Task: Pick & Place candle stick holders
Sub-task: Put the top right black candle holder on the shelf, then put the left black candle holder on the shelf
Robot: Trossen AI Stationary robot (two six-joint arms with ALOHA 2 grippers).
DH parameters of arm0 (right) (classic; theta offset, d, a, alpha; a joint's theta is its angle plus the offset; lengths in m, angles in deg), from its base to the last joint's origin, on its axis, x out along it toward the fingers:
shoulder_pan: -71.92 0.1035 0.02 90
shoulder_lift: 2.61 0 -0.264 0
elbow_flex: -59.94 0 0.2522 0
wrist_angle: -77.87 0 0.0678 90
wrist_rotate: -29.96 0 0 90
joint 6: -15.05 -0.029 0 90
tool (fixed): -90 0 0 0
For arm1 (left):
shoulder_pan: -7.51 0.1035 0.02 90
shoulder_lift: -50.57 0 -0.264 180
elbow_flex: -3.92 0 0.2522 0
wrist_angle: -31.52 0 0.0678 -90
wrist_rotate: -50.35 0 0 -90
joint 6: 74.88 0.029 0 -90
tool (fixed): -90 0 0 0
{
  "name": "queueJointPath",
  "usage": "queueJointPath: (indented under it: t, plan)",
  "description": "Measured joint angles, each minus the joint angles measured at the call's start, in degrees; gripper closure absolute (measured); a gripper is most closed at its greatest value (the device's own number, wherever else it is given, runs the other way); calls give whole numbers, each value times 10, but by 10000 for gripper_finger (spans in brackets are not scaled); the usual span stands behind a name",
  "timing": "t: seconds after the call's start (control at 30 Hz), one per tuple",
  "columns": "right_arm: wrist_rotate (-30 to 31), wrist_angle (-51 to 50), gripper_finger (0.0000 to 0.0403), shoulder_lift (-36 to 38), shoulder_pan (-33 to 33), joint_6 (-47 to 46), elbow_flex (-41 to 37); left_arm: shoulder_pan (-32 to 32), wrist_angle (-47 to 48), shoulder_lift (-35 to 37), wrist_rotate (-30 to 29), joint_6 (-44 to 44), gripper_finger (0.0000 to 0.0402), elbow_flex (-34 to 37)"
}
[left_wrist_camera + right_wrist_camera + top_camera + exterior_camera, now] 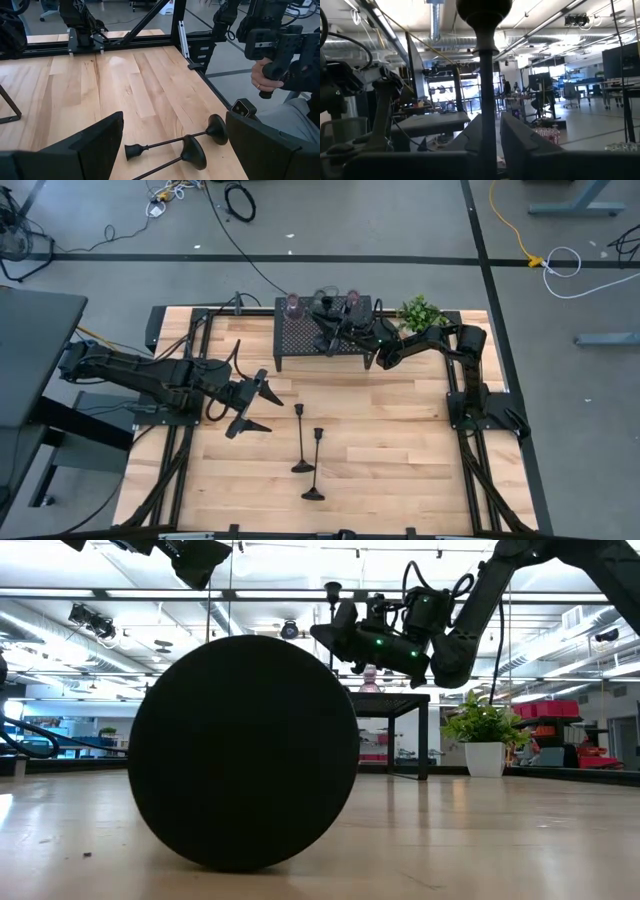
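Observation:
Two black candle stick holders [300, 440] [315, 470] lie on their sides on the table; they also show in the left wrist view [175, 142] [172, 161]. One round base [245, 750] fills much of the low view. My left gripper [255, 405] [174, 116] is open and empty, hovering beside their cup ends. My right gripper [330, 335] [340, 640] is over the black mesh rack [300, 340], shut on a third black holder [486, 75]. Two pinkish glass holders [292, 305] [352, 302] stand on the rack's far side. My right gripper pinches the holder's slim stem [486, 107] between its two fingers [520, 140]. The fingers come roughly level from the table's right side and lie across the stem. The holder stands upright with its top cup [485, 10] [332, 587] above the fingers. Its base shows below the gripper.
A small green plant in a white pot [420, 312] [485, 730] stands right of the rack, close to my right arm. A person's hand on a controller [265, 75] shows beyond the table's edge. Bare wood [400, 450] lies right of the fallen holders.

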Motion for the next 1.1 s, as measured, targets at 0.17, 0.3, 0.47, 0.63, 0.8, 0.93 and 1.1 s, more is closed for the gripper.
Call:
queueJointPath:
  t: [0.17, 0.3, 0.47, 0.63, 0.8, 0.93, 1.1]
  plan:
    - [0, 6, 334, 1, 0, -13, 0, 0, 0, 0, 0, 0, 51, 0]
    - [-1, 4, 307, 11, 0, -5, 0, 0, 0, 0, 0, 0, 51, 0]
    - [-14, -9, 237, 30, 0, -5, 0, 0, 0, 0, 0, -1, 51, 0]
    - [-44, -22, 166, 42, 0, -20, 0, 0, 0, 0, 0, -1, 51, 0]
    - [-46, -49, 125, 60, 1, -22, -1, 0, -1, 0, 0, -1, 51, 0]
    - [-47, -57, 113, 84, 1, -23, -1, 0, 0, 0, 0, -4, 51, 0]
    - [-46, -68, 114, 121, 2, -15, -1, 0, 0, 0, 0, -5, 51, 0]
